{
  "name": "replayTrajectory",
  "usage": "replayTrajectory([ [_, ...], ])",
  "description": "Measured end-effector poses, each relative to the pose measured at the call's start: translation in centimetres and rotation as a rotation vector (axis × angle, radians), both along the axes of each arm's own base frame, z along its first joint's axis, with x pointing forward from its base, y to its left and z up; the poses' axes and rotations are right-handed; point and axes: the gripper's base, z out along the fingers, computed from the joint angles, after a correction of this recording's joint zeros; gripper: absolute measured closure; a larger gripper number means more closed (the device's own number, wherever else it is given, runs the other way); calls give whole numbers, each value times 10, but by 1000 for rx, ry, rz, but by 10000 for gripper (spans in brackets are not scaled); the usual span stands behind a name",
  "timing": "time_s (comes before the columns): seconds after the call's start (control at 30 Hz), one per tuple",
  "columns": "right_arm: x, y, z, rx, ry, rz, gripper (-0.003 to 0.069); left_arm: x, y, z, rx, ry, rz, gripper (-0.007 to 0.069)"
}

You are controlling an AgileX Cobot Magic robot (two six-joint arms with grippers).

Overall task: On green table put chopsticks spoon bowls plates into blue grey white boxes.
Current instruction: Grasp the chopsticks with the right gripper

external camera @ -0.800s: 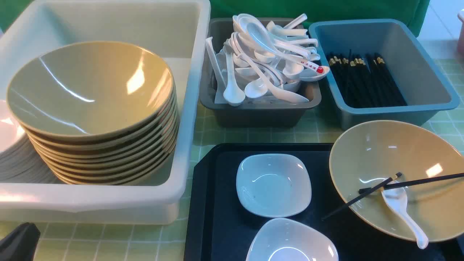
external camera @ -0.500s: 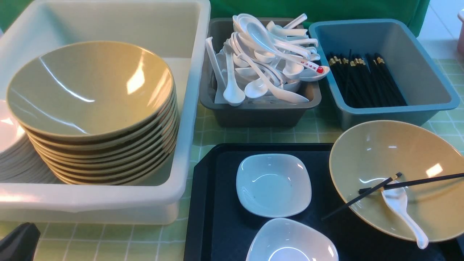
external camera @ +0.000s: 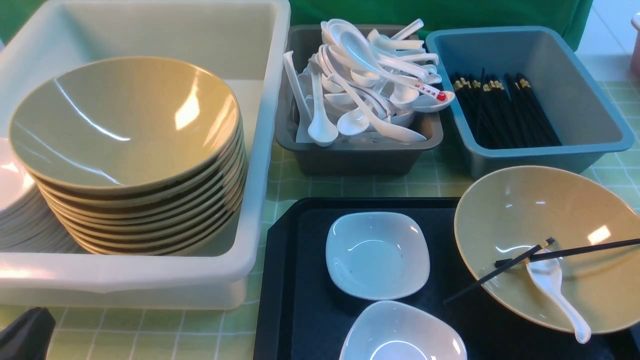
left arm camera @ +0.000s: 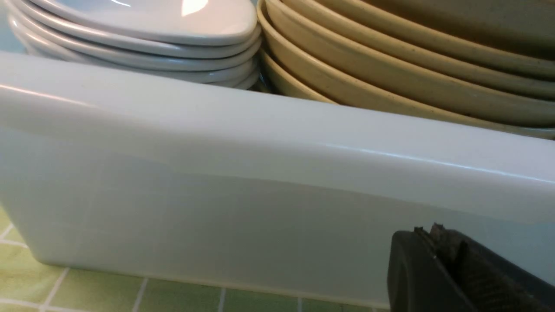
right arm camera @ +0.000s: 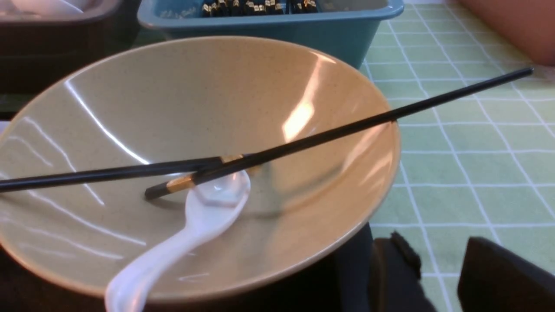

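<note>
A tan bowl (external camera: 540, 210) stands on the right of the black tray (external camera: 300, 280). It holds two black chopsticks (external camera: 575, 251) crossed over a white spoon (external camera: 552, 282). Two white plates (external camera: 377, 255) (external camera: 400, 335) lie on the tray. The right wrist view shows this bowl (right arm camera: 195, 95), the chopsticks (right arm camera: 347, 129) and the spoon (right arm camera: 204, 216). My right gripper (right arm camera: 438, 251) is open and empty, low beside the bowl's rim over the green table (right arm camera: 468, 143). My left gripper (left arm camera: 427, 229) is shut and empty in front of the white box (left arm camera: 260, 143); it also shows in the front view (external camera: 25, 335).
The white box (external camera: 125, 280) holds a stack of tan bowls (external camera: 125, 125) and a stack of white plates (external camera: 15, 210). The grey box (external camera: 350, 160) is heaped with spoons. The blue box (external camera: 575, 100) holds black chopsticks. A pink container (right arm camera: 511, 26) stands far right.
</note>
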Motion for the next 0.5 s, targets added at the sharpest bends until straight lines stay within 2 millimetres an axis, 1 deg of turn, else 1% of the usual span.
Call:
replayTrajectory([
  [0.13,1,0,2,-2,-28,1,423,0,2,0,70,-1,2,626],
  [0.2,3,0,5,-5,-88,2,423,0,3,0,123,-2,6,626],
  [0.3,4,0,10,-4,-156,2,423,0,4,0,158,-1,8,626],
  [0.37,5,0,15,41,-221,-7,423,1,4,3,164,-28,5,626],
  [0.5,5,0,19,144,-275,-24,423,2,2,10,136,-114,-6,626],
])
